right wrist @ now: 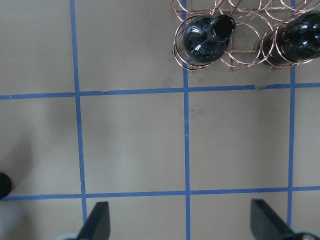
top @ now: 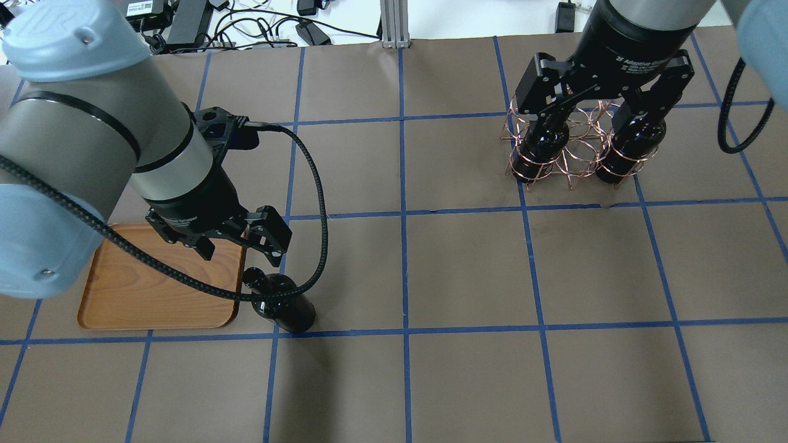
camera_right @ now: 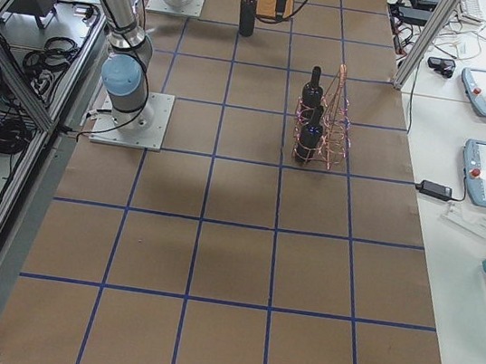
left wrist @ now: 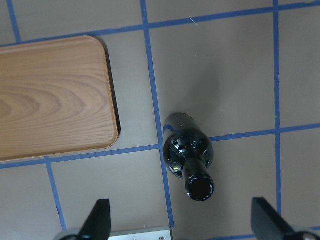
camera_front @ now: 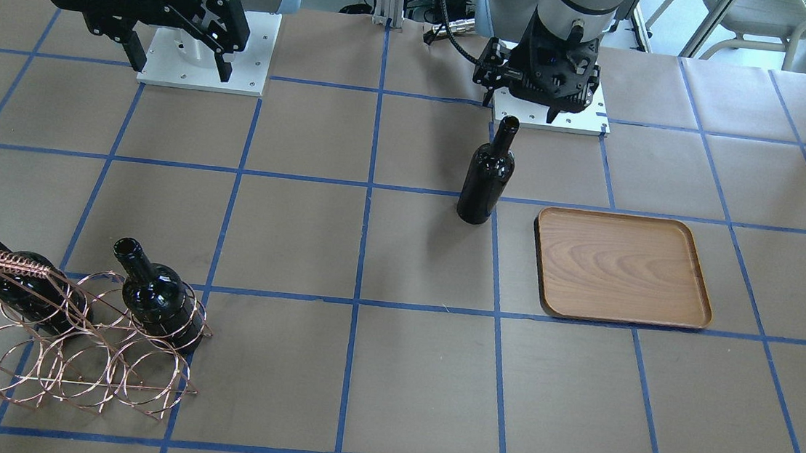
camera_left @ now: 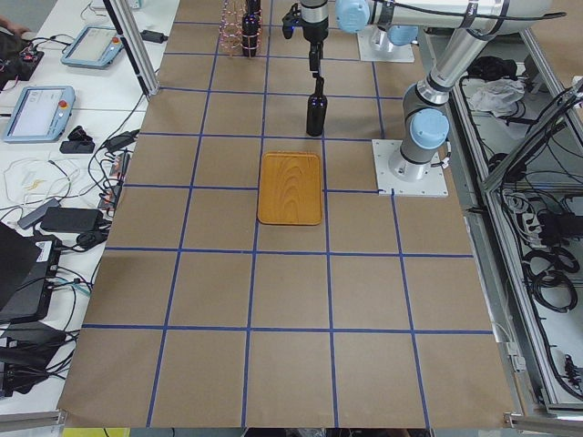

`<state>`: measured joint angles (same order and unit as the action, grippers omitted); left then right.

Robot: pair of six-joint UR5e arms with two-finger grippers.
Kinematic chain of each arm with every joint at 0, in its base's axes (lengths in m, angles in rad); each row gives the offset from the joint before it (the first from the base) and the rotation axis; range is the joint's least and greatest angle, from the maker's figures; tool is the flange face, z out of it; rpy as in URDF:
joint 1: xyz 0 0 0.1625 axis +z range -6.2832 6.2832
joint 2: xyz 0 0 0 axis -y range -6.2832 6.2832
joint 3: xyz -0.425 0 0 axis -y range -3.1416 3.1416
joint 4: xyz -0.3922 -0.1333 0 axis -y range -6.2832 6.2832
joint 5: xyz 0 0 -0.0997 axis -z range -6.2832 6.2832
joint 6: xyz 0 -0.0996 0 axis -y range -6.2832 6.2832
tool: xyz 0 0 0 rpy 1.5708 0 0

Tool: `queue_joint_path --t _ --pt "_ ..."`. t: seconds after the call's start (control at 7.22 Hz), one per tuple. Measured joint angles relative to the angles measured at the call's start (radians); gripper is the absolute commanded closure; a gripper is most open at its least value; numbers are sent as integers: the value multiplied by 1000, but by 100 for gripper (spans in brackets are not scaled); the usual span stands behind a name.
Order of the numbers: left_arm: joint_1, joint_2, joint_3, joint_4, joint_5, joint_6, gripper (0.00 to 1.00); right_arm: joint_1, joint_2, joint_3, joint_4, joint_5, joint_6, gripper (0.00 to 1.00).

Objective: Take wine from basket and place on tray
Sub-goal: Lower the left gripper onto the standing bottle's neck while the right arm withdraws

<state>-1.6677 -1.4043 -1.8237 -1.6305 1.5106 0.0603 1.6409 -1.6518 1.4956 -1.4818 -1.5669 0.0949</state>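
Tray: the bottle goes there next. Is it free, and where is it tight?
The tray is bare throughout. Bare paper lies between the standing bottle and the basket. Tight: the tray's edge where that bottle stands below the left gripper.

Three wine bottles (camera_front: 485, 182), one basket (camera_front: 3, 263), one tray (camera_front: 622, 267)
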Motion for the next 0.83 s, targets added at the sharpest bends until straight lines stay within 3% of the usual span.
queue_joint_path --t 0.28,0.83 --pt "-1 -35 -23 40 21 10 12 0 -5 3 -19 -4 -5 0" --pt "-2 -79 -48 40 45 9 11 0 3 39 -189 -6 -10 0"
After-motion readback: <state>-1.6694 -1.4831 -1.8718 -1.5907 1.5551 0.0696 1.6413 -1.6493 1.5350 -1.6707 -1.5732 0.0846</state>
